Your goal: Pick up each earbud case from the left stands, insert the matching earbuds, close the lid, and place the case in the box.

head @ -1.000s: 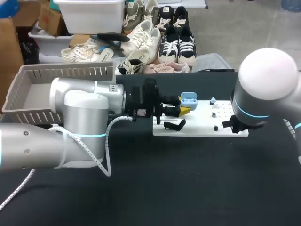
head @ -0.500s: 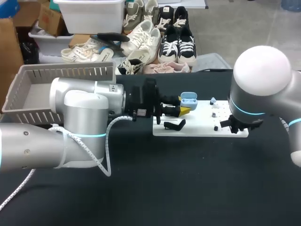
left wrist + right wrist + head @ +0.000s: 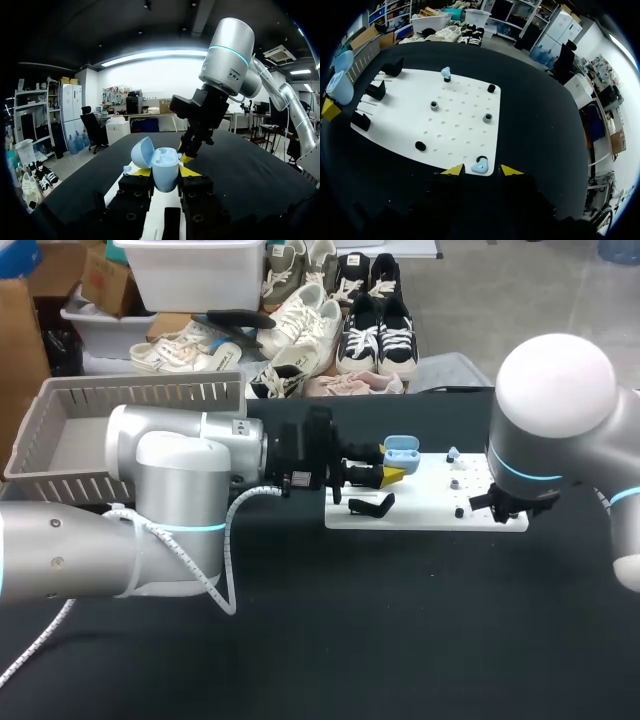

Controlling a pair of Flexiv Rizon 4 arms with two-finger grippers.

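Jaws of the left gripper (image 3: 166, 172) clamp the earbud case (image 3: 164, 161), lid open for loading; the right gripper (image 3: 481, 170) straddles an earbud (image 3: 480, 164), fingers spread.

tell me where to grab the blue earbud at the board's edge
Take the earbud by its rounded body, straight down from above, one finger each side. It sits at the board's edge with bare space on both sides, and the open right gripper hangs right over it, so that's likely easiest.
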